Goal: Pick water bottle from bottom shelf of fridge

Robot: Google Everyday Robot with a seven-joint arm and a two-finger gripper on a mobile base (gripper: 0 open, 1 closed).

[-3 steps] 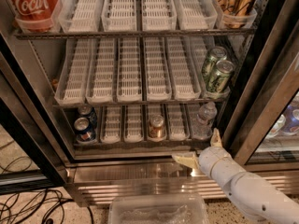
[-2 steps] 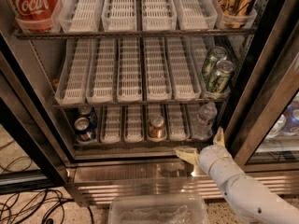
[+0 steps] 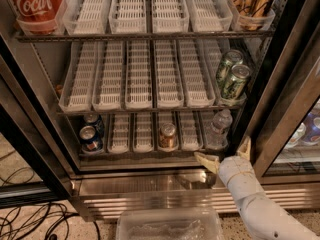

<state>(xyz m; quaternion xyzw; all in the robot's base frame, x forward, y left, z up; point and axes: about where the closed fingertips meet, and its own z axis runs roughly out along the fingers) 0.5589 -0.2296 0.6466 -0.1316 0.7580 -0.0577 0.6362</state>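
Note:
The water bottle (image 3: pixel 219 128) stands upright in the rightmost lane of the bottom shelf (image 3: pixel 145 134) of the open fridge (image 3: pixel 150 84). It is clear with a ribbed body. My gripper (image 3: pixel 225 153) is open and empty, just in front of and slightly below the bottle, over the steel sill (image 3: pixel 145 184). One fingertip (image 3: pixel 204 159) points left, the other (image 3: pixel 245 146) rises on the right. The white arm comes in from the lower right.
On the bottom shelf are an orange-brown can (image 3: pixel 167 135) and two blue cans (image 3: pixel 91 136). Green cans (image 3: pixel 231 79) sit on the middle rack, a red Coca-Cola can (image 3: pixel 35 4) at top left. A clear plastic bin (image 3: pixel 170 224) lies below. Cables (image 3: pixel 30 219) lie on the floor at left.
My gripper has moved to the right and slightly up, closer to the front of the water bottle. Nothing else has moved.

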